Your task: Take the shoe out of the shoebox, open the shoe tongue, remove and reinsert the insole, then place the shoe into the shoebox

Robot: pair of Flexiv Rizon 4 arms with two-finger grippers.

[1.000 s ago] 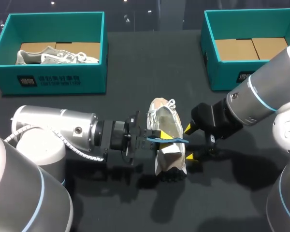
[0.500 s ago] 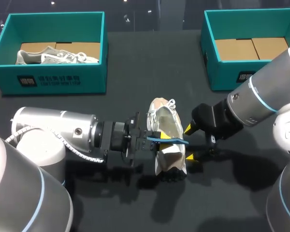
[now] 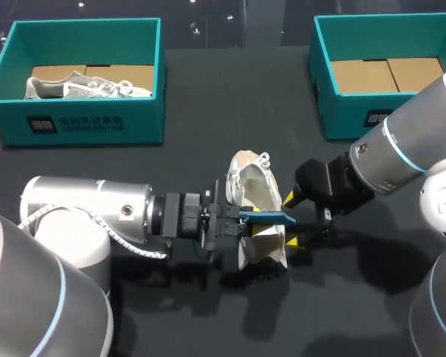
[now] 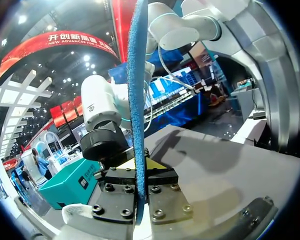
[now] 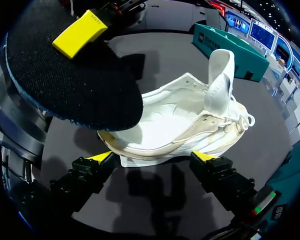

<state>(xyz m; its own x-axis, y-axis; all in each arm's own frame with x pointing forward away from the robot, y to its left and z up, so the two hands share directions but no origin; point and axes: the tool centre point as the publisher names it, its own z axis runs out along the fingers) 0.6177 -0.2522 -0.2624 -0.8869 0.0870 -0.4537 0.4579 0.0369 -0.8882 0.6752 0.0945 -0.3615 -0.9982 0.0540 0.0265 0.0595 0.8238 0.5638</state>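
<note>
Seen only edge-on from the left wrist: insole (image 4: 136, 100), a thin blue strip screening the tips of the left tool (image 4: 137, 172). From overhead, hidden beneath it: a narrow band of the shoe's opening. Cut off at the side: right shoebox (image 3: 342, 111).

My white shoe (image 3: 256, 190) lies mid-counter (image 3: 230, 104), toe away from me, its mouth gaping and the tongue (image 5: 219, 75) lifted clear. The insole (image 5: 75, 80), black underneath with a blue edge, is out, pinched in my left hand (image 3: 245, 216) above the heel. At the far corners sit two open teal boxes: the left shoebox (image 3: 82, 123) holds a pale shoe (image 3: 85, 88), and the right shoebox (image 3: 334, 111) shows its cardboard floor.
</note>
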